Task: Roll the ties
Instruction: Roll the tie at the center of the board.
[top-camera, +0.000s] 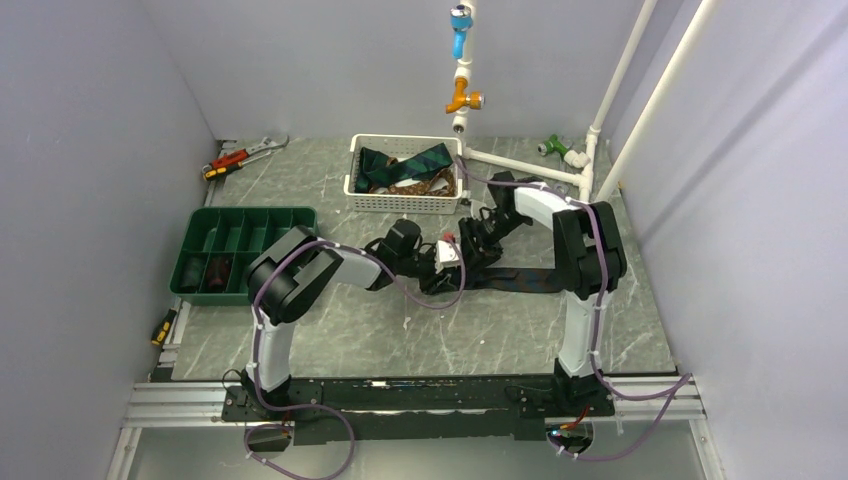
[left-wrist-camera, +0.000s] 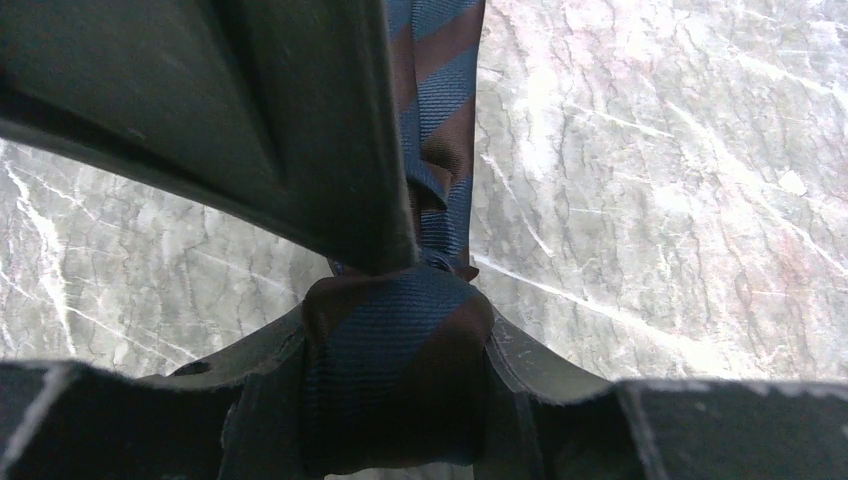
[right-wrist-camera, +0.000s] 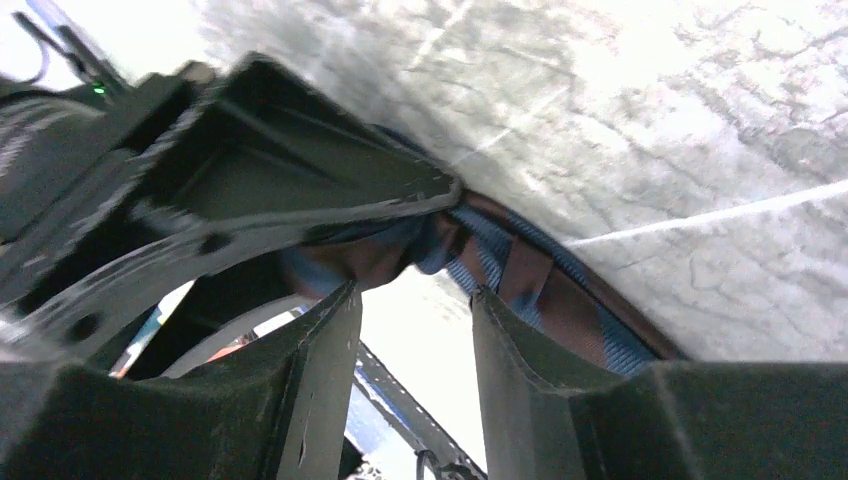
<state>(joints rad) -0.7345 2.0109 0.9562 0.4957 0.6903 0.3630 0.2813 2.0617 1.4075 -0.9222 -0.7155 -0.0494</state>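
The big marble-look table (top-camera: 400, 340) is taking up most of the top view, with the left arm (top-camera: 290, 280) and right arm (top-camera: 590, 250) both reaching in toward its middle. Over on the left a green divider tray (top-camera: 300, 212) is sitting, and further back a white basket (top-camera: 400, 205) is holding the other ties (top-camera: 400, 165) in a loose heap. The striped tie (top-camera: 525, 279), navy and brown, is lying flat across the middle of the table, stretching out toward the right arm's side. Its rolled end (left-wrist-camera: 390, 390) is sitting right between the left gripper (left-wrist-camera: 395, 335) fingers, which are pinching that little roll from both sides, closed in only as far as the roll lets them. The right gripper (right-wrist-camera: 412, 298) is hanging just beside it with its fingers parted and nothing between them. The tie's strip is passing just past its fingertips, and I can't tell if they're touching. A wrench (top-camera: 250, 152) is lying in the back left corner.
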